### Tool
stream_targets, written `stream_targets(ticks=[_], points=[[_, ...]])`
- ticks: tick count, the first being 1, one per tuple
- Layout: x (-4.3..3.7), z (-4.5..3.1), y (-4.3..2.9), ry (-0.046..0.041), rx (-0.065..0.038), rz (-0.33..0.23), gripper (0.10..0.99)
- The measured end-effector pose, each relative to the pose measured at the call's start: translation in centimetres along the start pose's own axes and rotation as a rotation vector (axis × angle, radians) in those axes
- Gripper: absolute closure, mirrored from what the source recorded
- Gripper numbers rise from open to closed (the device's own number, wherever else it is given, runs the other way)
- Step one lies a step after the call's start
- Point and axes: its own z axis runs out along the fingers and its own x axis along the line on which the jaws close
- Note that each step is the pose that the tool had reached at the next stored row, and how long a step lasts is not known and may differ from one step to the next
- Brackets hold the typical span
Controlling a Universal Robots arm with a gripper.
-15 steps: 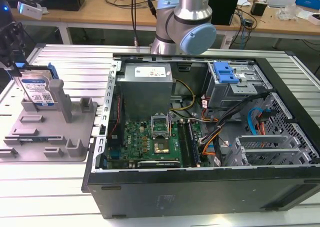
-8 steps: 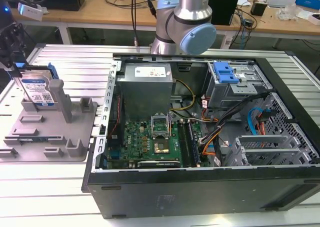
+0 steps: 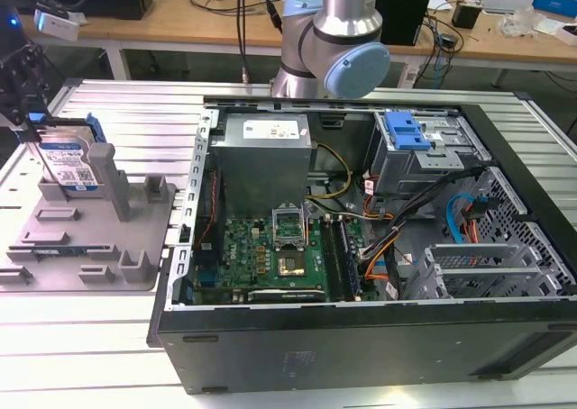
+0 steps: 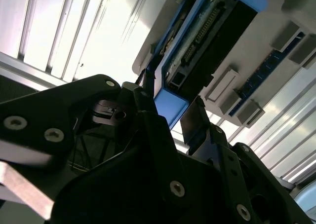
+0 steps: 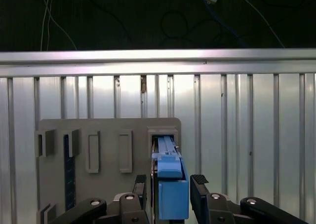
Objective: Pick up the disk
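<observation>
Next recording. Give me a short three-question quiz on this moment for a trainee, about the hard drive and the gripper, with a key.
1. True or false: the flat silver hard drive with the blue plastic frame lies flat inside the open black computer case.
2. What does the hard drive stand in? A) the grey plastic fixture with upright posts; B) the blue ribbed drive-bay bracket; C) the slatted metal table alone.
3. Fill in: in the first wrist view, the black gripper is closest to the ____.
Key: 1 false; 2 A; 3 hard drive.
</observation>
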Motion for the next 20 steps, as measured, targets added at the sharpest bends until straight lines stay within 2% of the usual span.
stream_targets(ticks=[13,20], points=[[0.00,0.68,0.00,0.0001,0.000,0.000,0.604],[0.00,0.73,0.00,0.0001,0.000,0.000,0.604]])
